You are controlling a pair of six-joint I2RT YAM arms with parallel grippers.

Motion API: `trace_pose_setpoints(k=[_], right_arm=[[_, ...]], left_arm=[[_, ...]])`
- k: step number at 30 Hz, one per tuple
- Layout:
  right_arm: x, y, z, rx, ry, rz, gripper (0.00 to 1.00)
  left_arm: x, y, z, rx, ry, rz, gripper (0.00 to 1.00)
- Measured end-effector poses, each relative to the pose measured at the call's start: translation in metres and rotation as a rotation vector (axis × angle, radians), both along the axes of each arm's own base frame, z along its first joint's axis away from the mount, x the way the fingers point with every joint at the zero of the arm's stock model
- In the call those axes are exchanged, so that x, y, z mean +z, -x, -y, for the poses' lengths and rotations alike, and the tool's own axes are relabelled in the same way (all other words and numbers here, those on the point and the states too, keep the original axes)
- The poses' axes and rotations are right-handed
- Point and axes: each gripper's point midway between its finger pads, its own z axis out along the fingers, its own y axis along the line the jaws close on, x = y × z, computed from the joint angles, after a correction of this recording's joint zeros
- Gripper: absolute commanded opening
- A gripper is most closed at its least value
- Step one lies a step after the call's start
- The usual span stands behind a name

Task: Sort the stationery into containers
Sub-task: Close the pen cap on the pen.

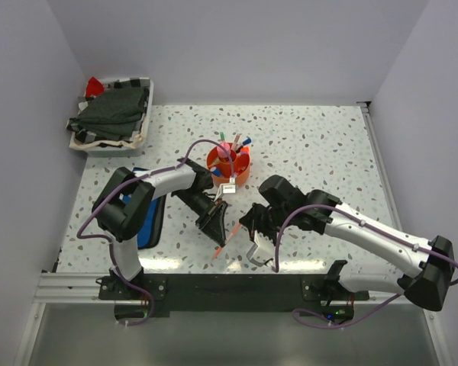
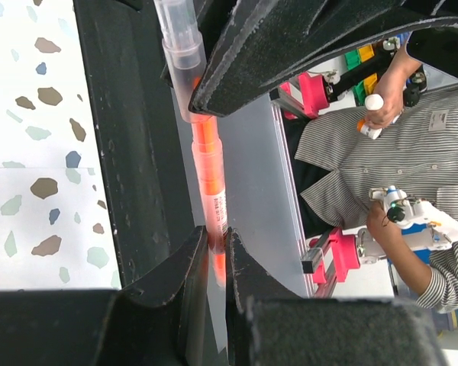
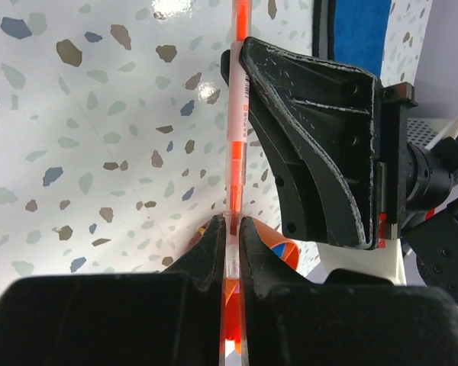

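Over the speckled table (image 1: 328, 152), near the orange organiser (image 1: 229, 164), the left gripper (image 2: 217, 242) and right gripper (image 3: 233, 226) both clamp one orange pen (image 2: 210, 164).

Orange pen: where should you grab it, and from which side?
Grip the pen on its barrel, pinching across it from its sides, as the left gripper and right gripper do. It is thin and straight, so a squeeze across its width holds it.

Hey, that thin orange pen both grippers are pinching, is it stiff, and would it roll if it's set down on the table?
Likely stiff: the orange pen runs straight between the left gripper and right gripper. Probably light, being so thin. Its round, smooth barrel may roll on the flat table.
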Motion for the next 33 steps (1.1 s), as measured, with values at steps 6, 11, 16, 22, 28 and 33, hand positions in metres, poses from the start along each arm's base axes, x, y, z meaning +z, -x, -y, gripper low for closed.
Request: trace_pose_setpoints(k=[6, 11, 16, 22, 28, 33], right_arm=[[-0.003, 0.001, 0.0, 0.028, 0.046, 0.048, 0.0], [-0.007, 0.005, -0.004, 0.009, 0.099, 0.094, 0.0], [-0.007, -0.001, -0.01, -0.075, 0.127, 0.089, 0.0], [-0.007, -0.005, -0.011, -0.154, 0.145, 0.1, 0.0], [-0.008, -0.003, -0.007, -0.179, 0.173, 0.124, 0.0], [-0.007, -0.001, -0.005, -0.197, 0.18, 0.133, 0.0]], left_arm=[[-0.002, -0.002, 0.0, -0.006, -0.013, 0.008, 0.0], [-0.004, -0.003, 0.0, -0.015, -0.034, 0.01, 0.0], [-0.003, -0.005, 0.0, -0.017, -0.045, 0.012, 0.0], [-0.005, -0.01, 0.004, -0.018, -0.053, 0.008, 0.0], [-0.006, -0.012, 0.006, -0.027, -0.064, 0.005, 0.0], [-0.006, -0.013, 0.006, -0.032, -0.071, 0.008, 0.0]])
